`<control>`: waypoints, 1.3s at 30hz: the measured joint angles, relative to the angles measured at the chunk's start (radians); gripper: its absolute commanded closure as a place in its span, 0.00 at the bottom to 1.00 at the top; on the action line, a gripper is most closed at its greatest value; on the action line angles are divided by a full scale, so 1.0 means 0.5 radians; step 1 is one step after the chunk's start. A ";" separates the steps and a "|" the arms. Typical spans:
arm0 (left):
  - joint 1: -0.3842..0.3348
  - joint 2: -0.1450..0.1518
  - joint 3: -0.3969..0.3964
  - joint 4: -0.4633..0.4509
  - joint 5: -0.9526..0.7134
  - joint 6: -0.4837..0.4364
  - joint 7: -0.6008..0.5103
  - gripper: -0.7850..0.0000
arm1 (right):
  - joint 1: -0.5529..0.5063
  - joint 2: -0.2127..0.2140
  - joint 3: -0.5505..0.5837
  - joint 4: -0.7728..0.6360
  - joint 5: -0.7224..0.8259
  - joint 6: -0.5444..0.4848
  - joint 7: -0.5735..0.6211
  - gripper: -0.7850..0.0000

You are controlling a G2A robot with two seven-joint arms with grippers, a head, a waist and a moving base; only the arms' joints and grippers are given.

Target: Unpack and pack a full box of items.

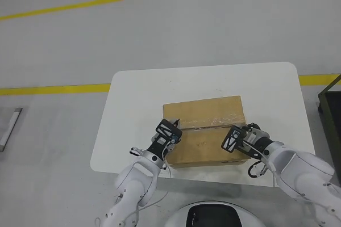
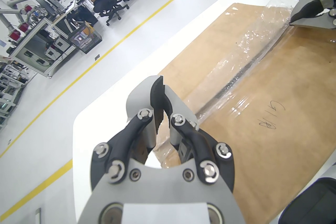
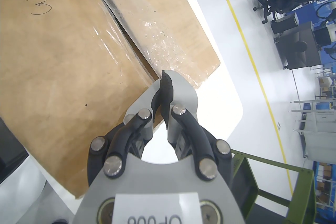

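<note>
Cardboard box (image 1: pixel 203 116), flaps down, lay at the centre of the top view on the table (image 1: pixel 131 96). Its long axis ran left to right across the frame, tilted slightly. The taped seam (image 1: pixel 204 127) followed that axis. Left gripper (image 2: pixel 158 86) sat at the seam's left end and right gripper (image 3: pixel 164 80) at its right end, each pointing in at a slant to the seam with its tips at the box's top edge. Both had their fingers pressed together; whether they pinched any tape could not be told. The seam thus lay straight between the two sets of fingers, and neither arm was nearer, so opening probably turned on working inward along that line. A green cart (image 1: pixel 335 113) stood at the right edge.
</note>
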 measured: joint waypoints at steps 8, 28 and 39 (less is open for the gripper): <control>-0.077 -0.018 0.067 0.117 0.018 -0.001 -0.070 1.00 | -0.018 -0.006 0.012 -0.010 -0.044 -0.019 -0.001 1.00; -0.124 -0.044 0.126 0.207 0.018 -0.037 -0.214 1.00 | -0.032 -0.028 -0.011 0.021 -0.103 -0.092 0.019 0.89; -0.148 -0.056 0.150 0.223 0.029 -0.055 -0.244 1.00 | -0.069 -0.030 0.111 -0.042 0.077 -0.165 0.016 0.46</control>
